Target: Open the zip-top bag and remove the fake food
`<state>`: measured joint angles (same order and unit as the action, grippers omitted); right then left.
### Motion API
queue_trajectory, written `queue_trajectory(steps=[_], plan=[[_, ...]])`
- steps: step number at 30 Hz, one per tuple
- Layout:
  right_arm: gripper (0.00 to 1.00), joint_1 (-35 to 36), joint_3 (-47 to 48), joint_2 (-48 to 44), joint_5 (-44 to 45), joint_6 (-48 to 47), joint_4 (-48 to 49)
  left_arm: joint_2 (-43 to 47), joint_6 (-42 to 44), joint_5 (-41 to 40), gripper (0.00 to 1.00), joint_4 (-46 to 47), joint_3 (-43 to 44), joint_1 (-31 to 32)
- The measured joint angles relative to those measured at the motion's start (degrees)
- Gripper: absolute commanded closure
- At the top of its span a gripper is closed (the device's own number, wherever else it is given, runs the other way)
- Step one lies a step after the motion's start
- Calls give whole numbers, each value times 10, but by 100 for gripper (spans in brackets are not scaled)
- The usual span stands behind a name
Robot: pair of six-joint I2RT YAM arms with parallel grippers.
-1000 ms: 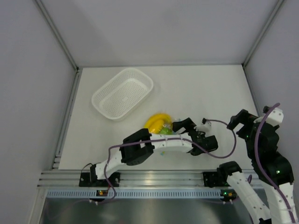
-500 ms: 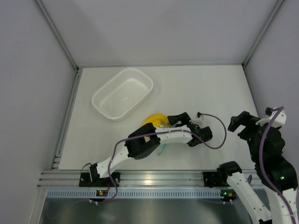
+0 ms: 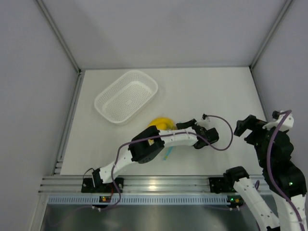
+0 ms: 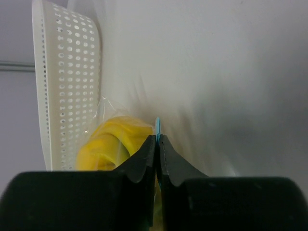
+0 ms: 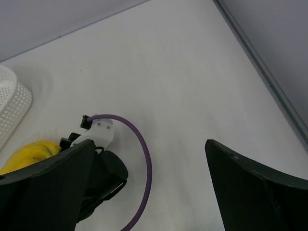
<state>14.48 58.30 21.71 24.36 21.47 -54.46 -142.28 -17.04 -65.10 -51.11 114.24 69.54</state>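
We see our left gripper [image 4: 157,140] pinching the light blue zip strip [image 4: 157,125] of the clear, crinkly bag [image 4: 102,109], and a smooth yellow banana bunch [image 4: 109,143] shows through the plastic. The bag lies around the middle of the desk [image 3: 216,91], near the white perforated plastic basket [image 4: 62,72]. Our right gripper [image 5: 149,144] hangs off to the right with its dark fingers spread wide.

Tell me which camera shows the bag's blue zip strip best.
Left wrist: the zip strip stands close and sharp, pinched at the tips of the shut left gripper. Top external shows only a faint blue sliver below the left arm. Right wrist shows none of it, just some yellow fake food.
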Motion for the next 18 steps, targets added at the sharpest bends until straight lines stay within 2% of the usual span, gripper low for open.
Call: queue_trajectory(steps=[1, 10, 18], plan=[[1, 0, 0, 0, -1, 0, 0, 0, -1, 6, 100, 0, 0, -2], [0, 0, -51, -18, -73, -10, 38, 25, -39, 68, 100, -3, -1, -42], [1, 0, -98, -14, -226, -27, 99, 157, -118, 134, 100, -5, -3, -132]])
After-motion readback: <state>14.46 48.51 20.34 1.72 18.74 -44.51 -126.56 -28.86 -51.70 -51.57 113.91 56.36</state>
